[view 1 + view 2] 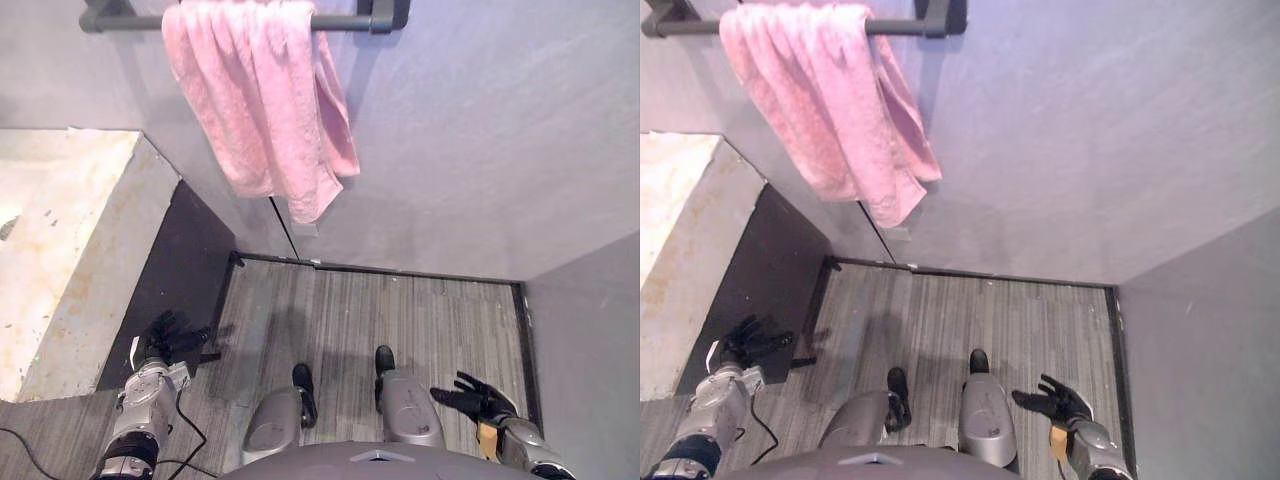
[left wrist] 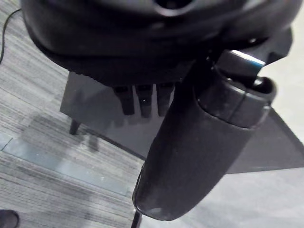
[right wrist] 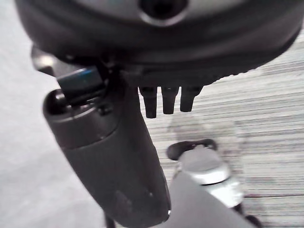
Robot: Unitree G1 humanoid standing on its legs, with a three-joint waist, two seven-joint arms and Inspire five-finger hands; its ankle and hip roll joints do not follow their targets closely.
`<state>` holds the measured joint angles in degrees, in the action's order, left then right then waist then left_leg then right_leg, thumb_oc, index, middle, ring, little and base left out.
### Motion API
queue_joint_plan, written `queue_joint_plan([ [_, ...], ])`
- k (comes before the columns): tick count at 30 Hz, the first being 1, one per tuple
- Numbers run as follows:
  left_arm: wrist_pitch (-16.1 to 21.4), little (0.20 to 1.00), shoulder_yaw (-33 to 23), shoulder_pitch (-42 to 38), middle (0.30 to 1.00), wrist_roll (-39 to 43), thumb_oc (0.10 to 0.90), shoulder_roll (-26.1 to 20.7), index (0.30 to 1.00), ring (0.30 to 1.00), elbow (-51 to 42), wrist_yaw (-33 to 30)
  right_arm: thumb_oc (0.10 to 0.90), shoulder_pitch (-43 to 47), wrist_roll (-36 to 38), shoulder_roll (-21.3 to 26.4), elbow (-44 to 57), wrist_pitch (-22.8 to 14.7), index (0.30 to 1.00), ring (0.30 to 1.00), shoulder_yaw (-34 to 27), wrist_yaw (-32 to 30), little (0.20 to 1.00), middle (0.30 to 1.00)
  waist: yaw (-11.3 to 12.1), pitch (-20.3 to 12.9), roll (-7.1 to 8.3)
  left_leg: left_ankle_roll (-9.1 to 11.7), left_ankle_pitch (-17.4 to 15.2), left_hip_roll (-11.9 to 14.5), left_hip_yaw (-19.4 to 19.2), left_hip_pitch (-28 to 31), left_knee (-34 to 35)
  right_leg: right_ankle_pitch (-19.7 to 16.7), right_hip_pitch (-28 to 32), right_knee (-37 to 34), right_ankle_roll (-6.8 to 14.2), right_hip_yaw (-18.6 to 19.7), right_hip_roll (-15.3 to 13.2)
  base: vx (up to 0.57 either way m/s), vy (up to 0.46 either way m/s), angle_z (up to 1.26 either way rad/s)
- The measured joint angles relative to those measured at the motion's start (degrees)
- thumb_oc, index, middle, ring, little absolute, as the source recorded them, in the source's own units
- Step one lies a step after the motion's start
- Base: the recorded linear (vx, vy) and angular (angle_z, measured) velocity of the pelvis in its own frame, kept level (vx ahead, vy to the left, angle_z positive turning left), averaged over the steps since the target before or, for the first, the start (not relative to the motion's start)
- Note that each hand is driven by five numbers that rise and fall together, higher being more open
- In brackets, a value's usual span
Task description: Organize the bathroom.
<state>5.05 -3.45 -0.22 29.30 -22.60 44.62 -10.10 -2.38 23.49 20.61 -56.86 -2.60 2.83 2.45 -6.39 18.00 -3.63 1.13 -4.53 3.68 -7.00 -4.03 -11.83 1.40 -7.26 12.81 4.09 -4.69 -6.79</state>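
Terry towel (image 1: 262, 100) (pink, rumpled) draped over round bar (image 1: 345, 21), both hands empty

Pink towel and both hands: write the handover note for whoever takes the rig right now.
Left hand: low by the robot's left side, fingers relaxed, holding nothing.
Right hand: low by its right side, fingers spread, holding nothing.
Pink towel: draped over the dark towel bar on the grey wall, bunched and hanging unevenly, one end lower.
Stone counter: on the robot's left, with a dark panel below it.
Done: the towel is on the bar.
Left: possibly straighten the towel; nothing else to tidy is in sight from here.
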Motion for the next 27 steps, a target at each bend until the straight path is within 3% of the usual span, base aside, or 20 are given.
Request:
queue_joint_plan([
  [3,-0.4,0.900,-0.2,0.4,0.900,-0.6,0.800,0.0,0.900,0.900,-2.0,0.1,0.800,0.0,0.0,0.1,3.7,-0.5,0.900,0.900,0.1,-0.5,0.900,0.900,-0.1,-0.2,0.00,0.6,0.7,0.4,0.1,2.0,2.2,0.2,1.4,-1.0,-0.5,-0.4,0.6,0.06,-0.004,0.02],
  [6,-2.4,0.900,-3.3,2.6,0.900,-0.6,0.800,0.3,0.900,0.900,-12.0,-0.5,0.800,-5.9,-0.2,0.2,30.5,0.4,0.900,0.900,0.0,-3.8,0.900,0.900,-2.0,-0.5,1.40,1.7,2.1,0.9,-0.4,4.9,5.4,-0.2,3.7,-2.7,-0.8,-0.5,1.4,0.05,-0.010,-0.05],
  [7,-2.4,0.900,-3.3,2.6,0.900,-0.6,0.800,0.3,0.900,0.900,-12.0,-0.5,0.800,-5.9,-0.2,0.2,30.5,0.4,0.900,0.900,0.0,-3.8,0.900,0.900,-2.0,-0.5,1.40,1.7,2.1,0.9,-0.4,4.9,5.4,-0.2,3.7,-2.7,-0.8,-0.5,1.4,0.02,-0.012,-0.05],
  [8,-3.3,0.900,-5.3,4.8,0.900,-0.8,0.800,0.0,0.900,0.900,-21.3,-1.1,0.800,-10.5,-0.6,-0.1,44.9,-0.6,0.900,0.900,-0.2,-4.0,0.900,0.900,-2.6,-1.3,2.84,1.8,2.3,1.0,-0.5,6.0,6.2,-0.2,4.4,-3.2,-0.8,-0.4,1.6,0.00,0.000,0.00],
  [9,-3.3,0.900,-5.3,4.8,0.900,-0.8,0.800,0.0,0.900,0.900,-21.3,-1.1,0.800,-10.5,-0.6,-0.1,44.9,-0.6,0.900,0.900,-0.2,-4.0,0.900,0.900,-2.6,-1.3,2.84,1.8,2.3,1.0,-0.5,6.0,6.2,-0.2,4.4,-3.2,-0.8,-0.4,1.6,-0.01,-0.027,-0.04],
  [12,-4.0,0.900,-7.0,3.5,0.900,-5.1,0.800,-4.2,0.900,0.900,-29.1,-2.1,0.800,-9.0,-3.7,0.1,49.5,-2.6,0.900,0.900,-0.8,-2.9,0.900,0.900,-3.1,-4.2,6.09,1.9,2.5,1.0,-1.2,6.5,7.1,-0.4,4.8,-4.1,-0.6,0.3,1.7,-0.01,-0.046,-0.09],
  [15,-4.3,0.900,-6.9,2.5,0.900,-8.8,0.800,-9.6,0.900,0.900,-34.5,-1.9,0.800,-7.5,-5.5,2.7,49.8,-1.4,0.900,0.900,-1.8,-1.6,0.900,0.900,-3.1,-4.8,7.00,1.9,2.5,1.0,-1.5,6.6,7.1,-1.2,5.3,-5.4,-0.4,0.5,1.7,0.02,-0.026,-0.06],
  [18,-4.4,0.900,-5.9,-1.6,0.900,-11.6,0.800,-13.1,0.900,0.900,-34.5,-1.8,0.800,-2.8,-7.4,8.6,49.7,2.4,0.900,0.900,-0.7,0.9,0.900,0.900,-2.6,-5.3,5.92,1.8,2.5,0.9,-1.8,6.5,7.1,-2.2,5.9,-6.9,-0.2,0.8,1.7,0.02,-0.015,-0.04],
  [20,-4.4,0.900,-3.7,-3.7,0.900,-11.9,0.800,-13.9,0.900,0.900,-34.9,-0.8,0.800,1.1,-7.3,10.1,49.0,3.7,0.900,0.900,0.5,1.6,0.900,0.900,-1.7,-5.6,5.18,1.8,2.6,1.0,-1.8,6.6,7.0,-2.4,6.0,-7.1,-0.4,0.8,1.9,0.03,-0.011,0.01],
  [27,-5.3,0.900,0.1,-5.7,0.900,-11.9,0.800,-14.1,0.900,0.900,-41.1,4.2,0.800,14.1,-4.1,11.1,49.7,8.9,0.900,0.900,7.6,2.4,0.900,0.900,0.1,-5.9,3.85,1.8,2.9,1.0,-1.8,6.6,7.2,-3.2,6.5,-8.0,-0.7,0.9,2.0,0.02,0.003,0.00],
])
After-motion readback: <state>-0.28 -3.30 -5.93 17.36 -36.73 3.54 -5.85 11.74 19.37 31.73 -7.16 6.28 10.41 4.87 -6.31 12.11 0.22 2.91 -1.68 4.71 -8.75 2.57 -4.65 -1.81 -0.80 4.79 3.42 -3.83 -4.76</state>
